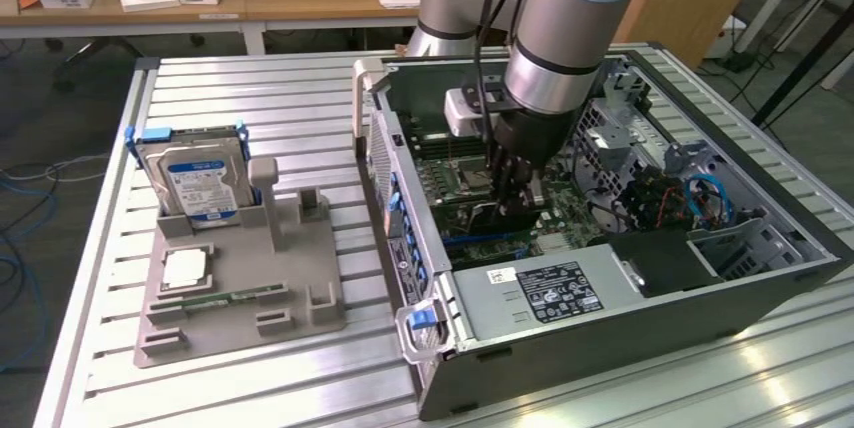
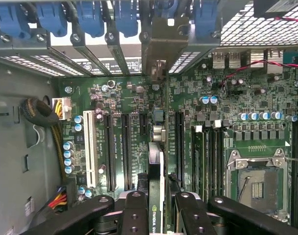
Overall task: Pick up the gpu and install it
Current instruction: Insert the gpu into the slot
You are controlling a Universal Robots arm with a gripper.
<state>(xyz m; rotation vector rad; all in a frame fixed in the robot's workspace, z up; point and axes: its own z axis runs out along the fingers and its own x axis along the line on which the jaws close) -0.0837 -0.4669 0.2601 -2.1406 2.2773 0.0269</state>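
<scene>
Right now I judge the step in hand to be seating the card, and doing it well depends on alignment more than force. My gripper point(image 2: 161, 208) has its jaws pinched on the gpu point(image 2: 155, 188), one finger on each flat face, so the card stands edge-on between them above the motherboard point(image 2: 237, 98).

I would want the card's lower edge parallel to the long black expansion slots point(image 2: 124, 147) and centred over the chosen one before any downward push. A tilted card could ride on the slot wall or scrape nearby components. The metal bracket end point(image 2: 161, 49) should meet the opening in the case's rear wall beside the blue latches point(image 2: 90, 19) at the same time. The push should then be straight and even.

Seen from the exterior camera, the gripper point(image 1: 514, 198) is deep inside the open computer case point(image 1: 601, 348), near the centre of the frame. The card runs from between my fingertips out toward the rear wall. Whether its edge is touching a slot, I cannot tell.
</scene>
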